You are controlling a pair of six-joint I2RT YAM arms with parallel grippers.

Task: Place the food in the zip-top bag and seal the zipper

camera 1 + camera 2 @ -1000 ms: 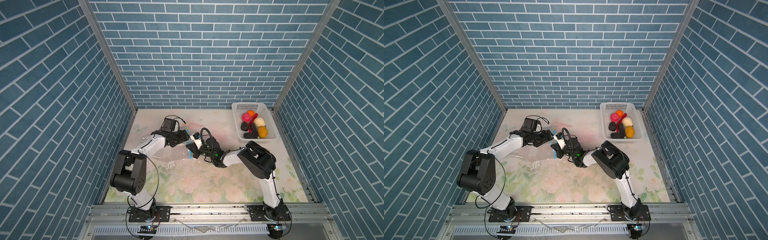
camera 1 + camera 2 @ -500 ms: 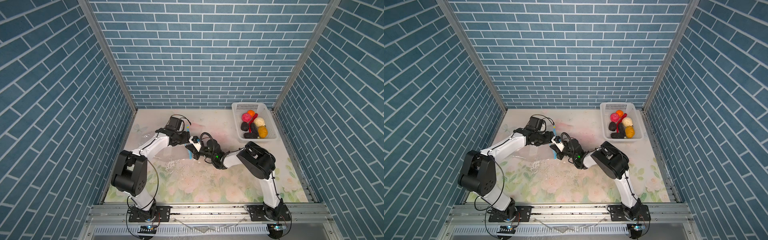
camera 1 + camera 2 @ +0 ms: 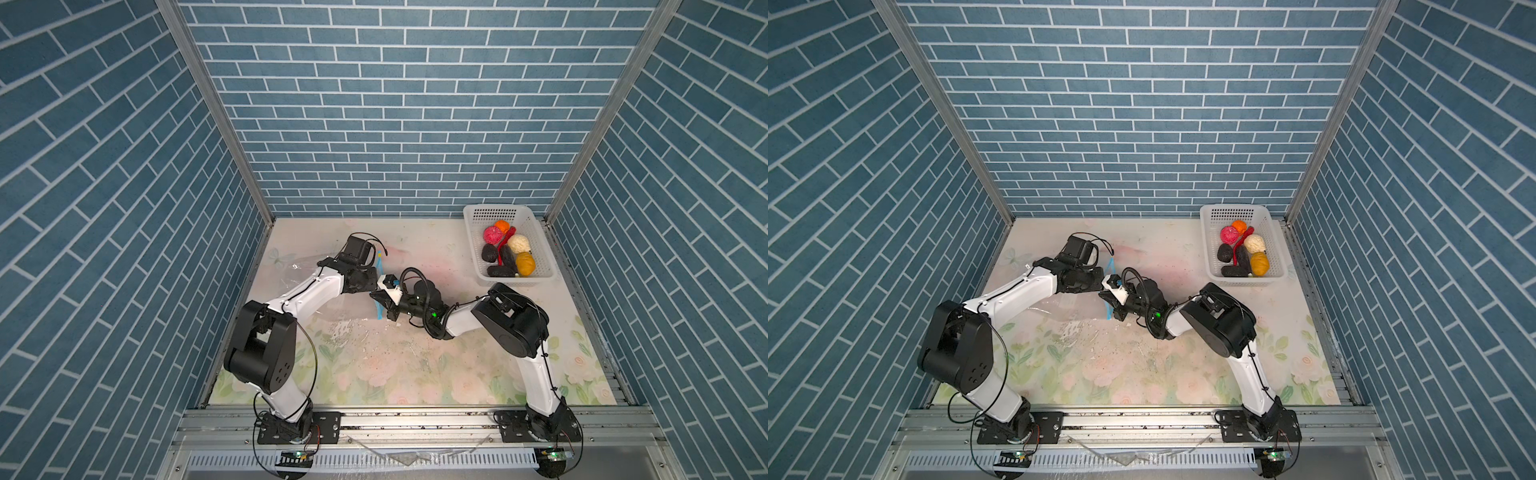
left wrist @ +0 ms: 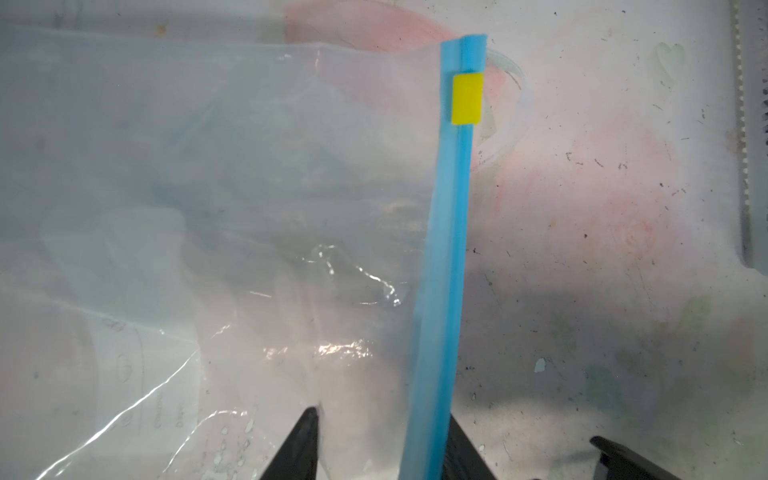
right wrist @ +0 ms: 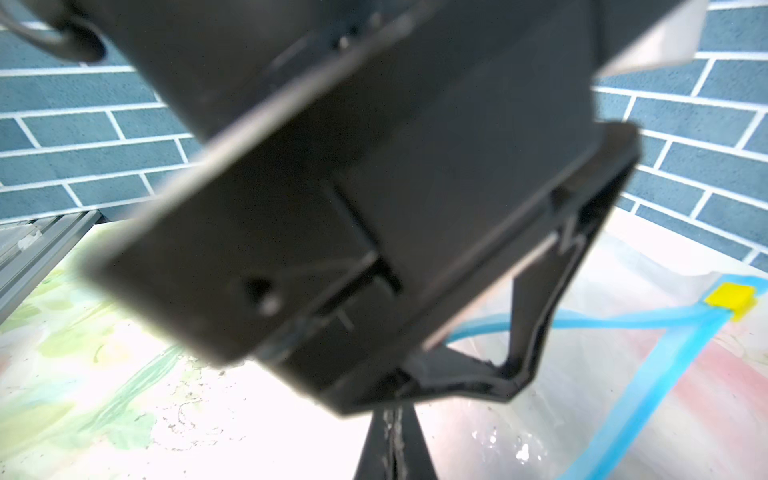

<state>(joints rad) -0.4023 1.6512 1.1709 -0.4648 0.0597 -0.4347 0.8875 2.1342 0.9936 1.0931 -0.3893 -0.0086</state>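
Zip-top bag (image 3: 349,309) flat on surface (image 3: 415,374) btw arms, food (image 3: 519,243) in basket (image 3: 496,212); L fingers (image 4: 299,449) straddling zipper (image 4: 446,270) edge, not clamped; R fingers (image 5: 382,449) clenched, on what unclear; risk: slick film slipping, mouth collapsing shut.

Light-blue zipper (image 4: 446,249); yellow slider (image 4: 467,99); clear bag (image 4: 208,187)

We find bare table (image 3: 395,374) open along the near rail (image 3: 415,420); left gripper (image 3: 376,280) and right gripper (image 3: 378,298) crowd mid-table; the basket (image 3: 496,214) fills the far right corner.
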